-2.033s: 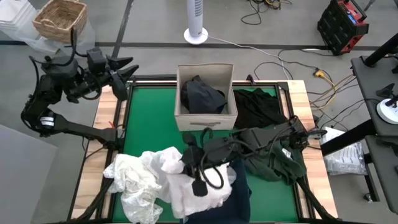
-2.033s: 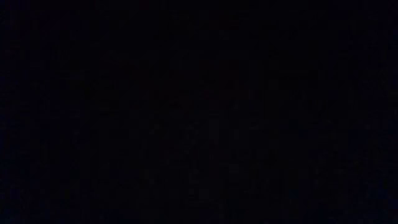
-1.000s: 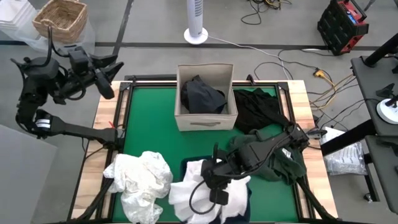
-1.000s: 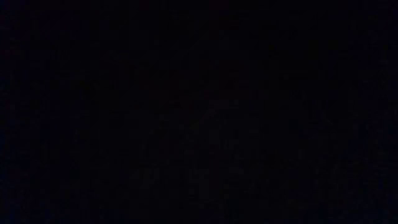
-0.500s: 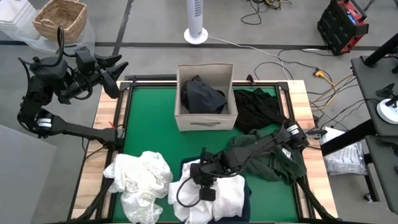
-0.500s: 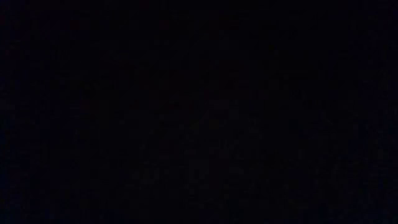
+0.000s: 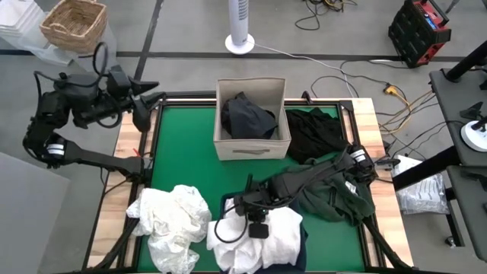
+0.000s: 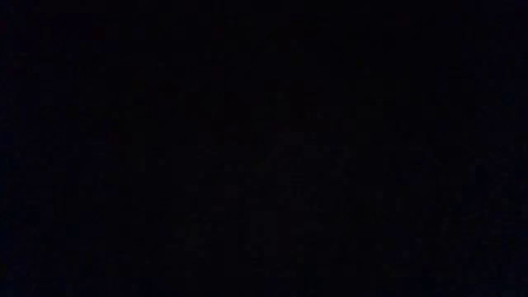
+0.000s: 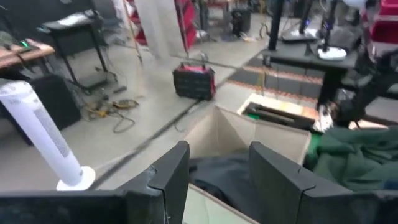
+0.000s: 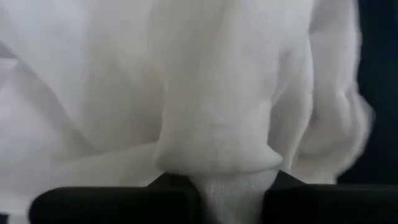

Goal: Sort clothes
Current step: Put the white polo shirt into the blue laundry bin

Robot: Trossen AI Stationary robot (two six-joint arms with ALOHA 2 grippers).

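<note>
My right gripper reaches from the table's right side to the near middle and is shut on a white garment that lies heaped on the navy blue bin. A second white garment is crumpled on the table's near left. An olive green garment and a black one lie under and beyond the right arm. Another dark garment sits inside the beige box. My left gripper hangs open beyond the table's far left corner, holding nothing. The low view is black. My right gripper pinches a bunched fold of the white garment between its two fingers. It comes at the cloth from above. The cloth swells out just past the fingertips, and the remainder of the garment rests slack on the navy bin.
The beige box stands at the table's far middle, and bare green mat lies between it and the white heap. Beyond the table there are a wicker basket, a white fan, cables and a red-black case.
My right gripper, still shut on the white garment, has moved down and a little toward the table's right edge. The garment has bunched up on the navy bin, apart from the other white heap. My left gripper has dipped slightly beyond the table's far left corner.
</note>
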